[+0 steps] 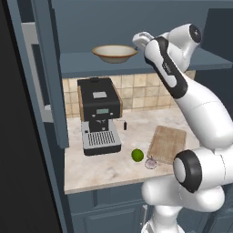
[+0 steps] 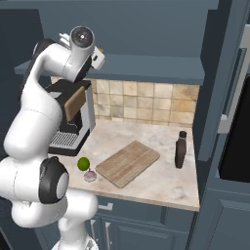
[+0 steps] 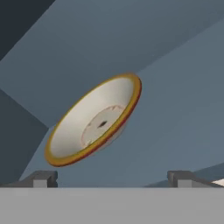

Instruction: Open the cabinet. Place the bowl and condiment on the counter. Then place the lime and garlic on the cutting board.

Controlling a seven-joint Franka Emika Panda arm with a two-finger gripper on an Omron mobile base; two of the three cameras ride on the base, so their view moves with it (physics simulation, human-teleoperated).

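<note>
The cabinet [image 1: 50,68] stands open, and the cream bowl [image 1: 114,53] sits on its blue shelf. My gripper [image 1: 138,43] hovers just right of the bowl, open and empty. In the hand view the bowl [image 3: 94,120] lies ahead, apart from the spread fingertips [image 3: 43,178]. The condiment [image 2: 180,150] stands upright on the counter [image 2: 156,183], right of the cutting board [image 2: 128,162]. The lime [image 1: 137,155] and the garlic [image 1: 150,163] lie on the counter by the board's near left corner, off the board [image 1: 167,144].
A black coffee machine [image 1: 99,116] stands on the counter's left part, below the shelf. The open cabinet doors flank the work area, one at the left [image 1: 50,68] and one at the right [image 2: 219,83]. Tan tiles back the counter.
</note>
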